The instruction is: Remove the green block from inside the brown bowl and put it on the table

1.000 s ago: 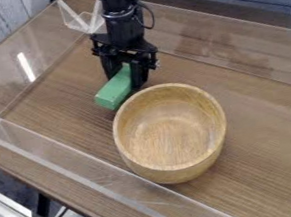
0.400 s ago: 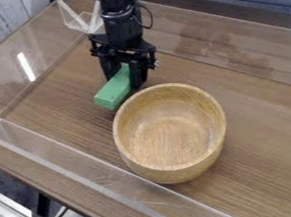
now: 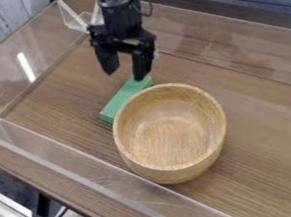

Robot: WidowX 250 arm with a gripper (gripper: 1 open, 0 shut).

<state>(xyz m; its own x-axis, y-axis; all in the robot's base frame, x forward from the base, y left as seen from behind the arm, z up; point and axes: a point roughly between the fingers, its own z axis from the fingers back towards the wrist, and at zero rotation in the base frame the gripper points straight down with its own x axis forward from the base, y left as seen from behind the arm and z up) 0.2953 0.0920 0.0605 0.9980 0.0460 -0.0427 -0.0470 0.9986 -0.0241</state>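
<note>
The black two-fingered end effector (image 3: 126, 61) hangs pointing straight down with its jaws spread apart and nothing between them, clear above the small bright green rectangular block (image 3: 125, 100). The block lies flat on the wide brown wood-grain surface (image 3: 53, 102), outside the round light tan wooden bowl (image 3: 172, 132) and right up against its outer wall; whether it actually touches the rim cannot be told from this angle. The bowl is empty inside.

Judging from how things lie, the task looks essentially done, so the remaining risks are small. If the arm dips or swings sideways on its way off, a fingertip could clip the block and shove it along the surface. Because the block sits so close to the bowl, any nudge to either one would likely move the other too.

The block has plain matte faces and crisp edges, so it should sit stably where it lies. The bowl is thick-rimmed with visible ring grain and a smooth curved wall. The surface is flat, lightly glossy laminate-like wood, bordered by clear acrylic walls (image 3: 22, 66) that catch reflections.
</note>
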